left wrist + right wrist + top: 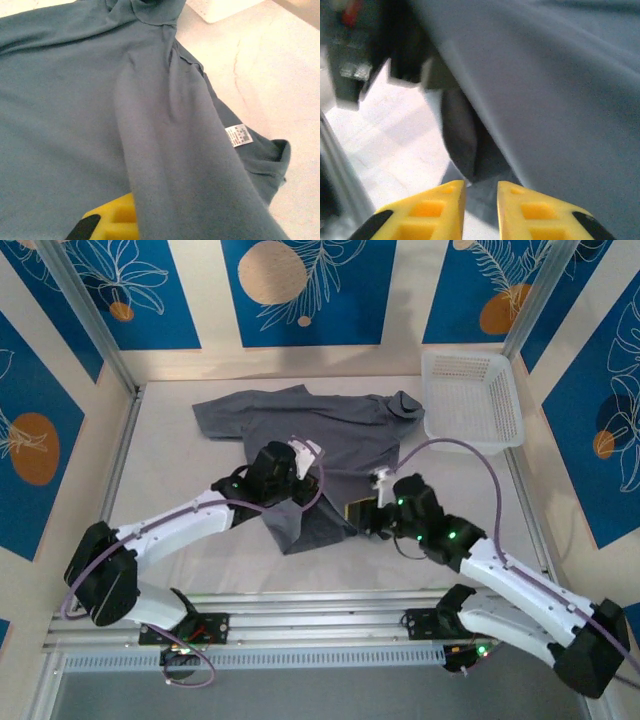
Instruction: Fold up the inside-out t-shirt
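The slate-grey inside-out t-shirt lies spread across the back middle of the table, its near part bunched up between the two arms. My left gripper is shut on a raised fold of the t-shirt. That fold drapes over the jaws, and one yellow finger pokes out beside it. A white care label shows on the cloth. My right gripper is raised at the shirt's near edge. Its yellow fingers stand slightly apart, with grey cloth visible beyond the gap and nothing pinched.
A white mesh basket stands at the back right, just beyond the shirt's right-hand sleeve. Metal frame rails run along the table's sides. Bare white table lies near and left of the shirt.
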Motion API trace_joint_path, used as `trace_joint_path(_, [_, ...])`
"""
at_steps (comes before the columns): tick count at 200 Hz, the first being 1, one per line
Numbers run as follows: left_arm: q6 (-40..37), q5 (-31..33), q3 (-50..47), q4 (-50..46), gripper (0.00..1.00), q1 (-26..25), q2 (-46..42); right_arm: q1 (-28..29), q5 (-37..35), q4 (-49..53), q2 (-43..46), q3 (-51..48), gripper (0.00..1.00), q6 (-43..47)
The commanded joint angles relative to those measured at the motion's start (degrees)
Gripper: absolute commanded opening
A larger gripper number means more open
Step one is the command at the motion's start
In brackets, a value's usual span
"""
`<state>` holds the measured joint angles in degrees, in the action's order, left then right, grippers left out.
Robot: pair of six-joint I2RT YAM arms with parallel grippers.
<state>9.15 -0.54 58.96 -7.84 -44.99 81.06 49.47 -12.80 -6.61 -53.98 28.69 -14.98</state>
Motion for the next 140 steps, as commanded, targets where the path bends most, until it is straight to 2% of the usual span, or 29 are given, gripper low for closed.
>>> trace_joint_path(1, [2.96,-2.88,3.61,-3.59,0.0,0.46,-2.29,2.94,-12.16,-34.93,-10.09,-6.06,0.08,30.98])
trace_joint_path(11, [3.47,-3.64,4.74,-4.23,0.0,0.44,-2.54,2.91,-15.62,-39.77,-16.31,-4.55,0.0,39.96])
trace_joint_path(21, [4.29,-4.4,5.82,-4.7,0.0,0.44,-2.78,2.61,-17.76,-46.64,-22.96,-3.53,0.0,49.26])
trace_joint_path(43, [7.64,-4.62,8.97,-5.75,0.0,0.66,-3.08,1.09,-22.09,-73.3,-39.57,-2.77,0.0,70.39])
trace_joint_path(55, [11.63,-3.63,11.66,-7.98,0.0,0.74,-3.01,-0.38,-25.69,-73.66,-45.76,1.69,0.0,80.17])
trace_joint_path(64, [13.87,-5.09,13.34,-8.53,0.0,0.77,-3.09,-2.3,-26.57,-73.72,-48.73,4.4,0.0,82.96])
trace_joint_path(89, [19.05,-9.24,16.4,-7.31,0.0,0.69,-3.19,-8.06,-26.55,-73.51,-51.68,8.87,0.0,80.07])
trace_joint_path(97, [19.85,-9.3,17.56,-7.91,0.0,0.61,-3.11,-9.73,-26.49,-70.62,-51.84,10.2,0.0,78.87])
trace_joint_path(115, [21.58,-9.94,20.87,-9.73,0.0,0.58,-2.47,-12.4,-27.2,-56.2,-51.2,14.44,0.04,72.33])
trace_joint_path(132, [22.77,-11.76,24.47,-11.08,0.0,-0.02,-0.92,-13.58,-28.0,-39.43,-48.73,18.64,0.06,56.42])
trace_joint_path(140, [23.02,-12.26,26.56,-12.49,0.0,-0.37,0.03,-13.35,-25.69,-29.9,-45.84,20.09,0.06,48.21])
